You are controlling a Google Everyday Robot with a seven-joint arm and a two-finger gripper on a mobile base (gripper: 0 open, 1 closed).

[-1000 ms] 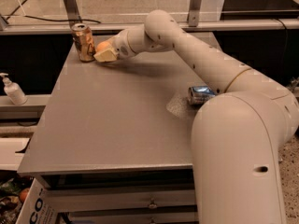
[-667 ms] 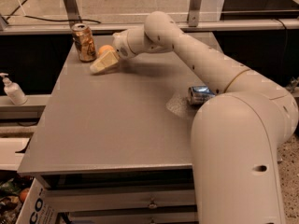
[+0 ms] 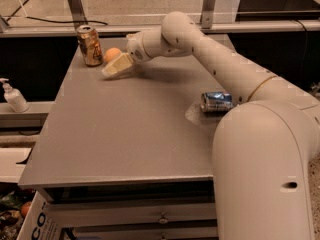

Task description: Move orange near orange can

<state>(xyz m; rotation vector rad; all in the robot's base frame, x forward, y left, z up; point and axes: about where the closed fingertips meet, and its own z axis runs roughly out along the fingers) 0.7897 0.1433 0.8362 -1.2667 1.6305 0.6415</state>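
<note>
The orange point(image 3: 112, 54) sits on the table point(image 3: 125, 134) at the far left, right beside the orange can point(image 3: 90, 45), which stands upright with its silver top showing. My gripper point(image 3: 113, 68) hangs low over the table just in front of the orange and a little to the right of the can. Its pale fingers point(image 3: 120, 64) are open and hold nothing. The orange is free of them. My arm reaches in from the right across the back of the table.
A silver-and-blue can point(image 3: 216, 102) lies on its side at the table's right edge, close to my arm. A white pump bottle point(image 3: 14, 96) stands on a ledge to the left. A cardboard box point(image 3: 30, 224) sits on the floor, lower left.
My gripper has drawn back from the orange can to the right. The orange, in view before, still shows on the table beside the can.
</note>
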